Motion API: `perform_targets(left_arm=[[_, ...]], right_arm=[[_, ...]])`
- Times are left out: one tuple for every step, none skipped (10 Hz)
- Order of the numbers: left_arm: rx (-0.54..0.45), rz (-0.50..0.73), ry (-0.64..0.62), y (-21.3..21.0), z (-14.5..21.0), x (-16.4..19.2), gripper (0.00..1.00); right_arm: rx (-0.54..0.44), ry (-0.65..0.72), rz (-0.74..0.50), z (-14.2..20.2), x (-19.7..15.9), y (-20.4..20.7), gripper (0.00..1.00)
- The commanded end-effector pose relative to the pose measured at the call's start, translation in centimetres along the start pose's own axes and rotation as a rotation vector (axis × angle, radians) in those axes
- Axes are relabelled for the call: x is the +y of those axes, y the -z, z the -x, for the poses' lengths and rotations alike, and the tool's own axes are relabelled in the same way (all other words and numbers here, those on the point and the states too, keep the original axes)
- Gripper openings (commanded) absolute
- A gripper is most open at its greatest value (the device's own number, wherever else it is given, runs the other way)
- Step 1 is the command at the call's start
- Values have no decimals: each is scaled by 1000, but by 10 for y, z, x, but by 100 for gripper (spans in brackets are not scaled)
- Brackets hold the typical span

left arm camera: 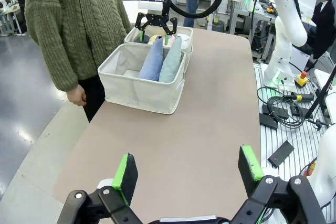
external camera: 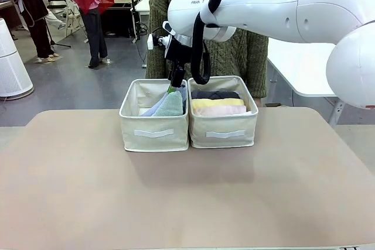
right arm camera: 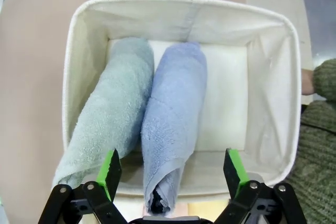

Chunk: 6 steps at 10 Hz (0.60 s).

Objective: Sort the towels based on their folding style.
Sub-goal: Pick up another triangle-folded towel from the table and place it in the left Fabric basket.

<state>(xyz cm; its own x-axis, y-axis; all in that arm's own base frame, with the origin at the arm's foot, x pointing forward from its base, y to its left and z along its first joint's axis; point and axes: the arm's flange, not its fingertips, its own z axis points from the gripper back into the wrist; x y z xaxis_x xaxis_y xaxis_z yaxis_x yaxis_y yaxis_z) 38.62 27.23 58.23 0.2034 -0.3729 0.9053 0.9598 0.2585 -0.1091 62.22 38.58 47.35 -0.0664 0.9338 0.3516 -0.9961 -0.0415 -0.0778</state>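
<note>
Two beige bins stand side by side mid-table. The left bin (external camera: 153, 134) holds two cone-shaped towels leaning together, a pale teal one (external camera: 171, 105) and a lavender-blue one (external camera: 155, 108). In the right bin (external camera: 224, 134) lie rolled towels: dark grey (external camera: 215, 94), yellow (external camera: 218, 103) and pink (external camera: 220, 110). My right gripper (external camera: 174, 83) hangs open just above the left bin. In its wrist view it (right arm camera: 172, 169) holds nothing, with the lavender-blue cone (right arm camera: 170, 124) and the teal cone (right arm camera: 110, 114) right below. My left gripper (left arm camera: 188, 169) is open and empty, well back from the bins.
A person in a green knit sweater (external camera: 234, 57) stands at the far side right behind the bins, one hand (left arm camera: 79, 95) hanging by the table edge. The brown tabletop (external camera: 187, 197) lies bare in front of the bins. Cables and equipment (left arm camera: 286, 114) sit beside the table.
</note>
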Motion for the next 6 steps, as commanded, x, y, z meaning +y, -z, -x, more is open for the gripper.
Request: perform_targets(left_arm=[[22, -7, 10, 1, 3, -4, 100], [22, -7, 10, 1, 3, -4, 100], [22, -7, 10, 1, 3, -4, 100], [22, -7, 10, 1, 3, -4, 100], [22, -7, 10, 1, 3, -4, 100], [22, -7, 10, 1, 3, -4, 100]], right_arm=[[-63, 60, 22, -1, -2, -25, 100], [-64, 82, 61, 3, 7, -51, 100], [-2, 135, 76, 18, 28, -85, 100], [65, 195, 76, 38, 54, -115, 100], [98, 256, 87, 58, 81, -140, 100], [125, 297, 96, 77, 111, -157, 100]])
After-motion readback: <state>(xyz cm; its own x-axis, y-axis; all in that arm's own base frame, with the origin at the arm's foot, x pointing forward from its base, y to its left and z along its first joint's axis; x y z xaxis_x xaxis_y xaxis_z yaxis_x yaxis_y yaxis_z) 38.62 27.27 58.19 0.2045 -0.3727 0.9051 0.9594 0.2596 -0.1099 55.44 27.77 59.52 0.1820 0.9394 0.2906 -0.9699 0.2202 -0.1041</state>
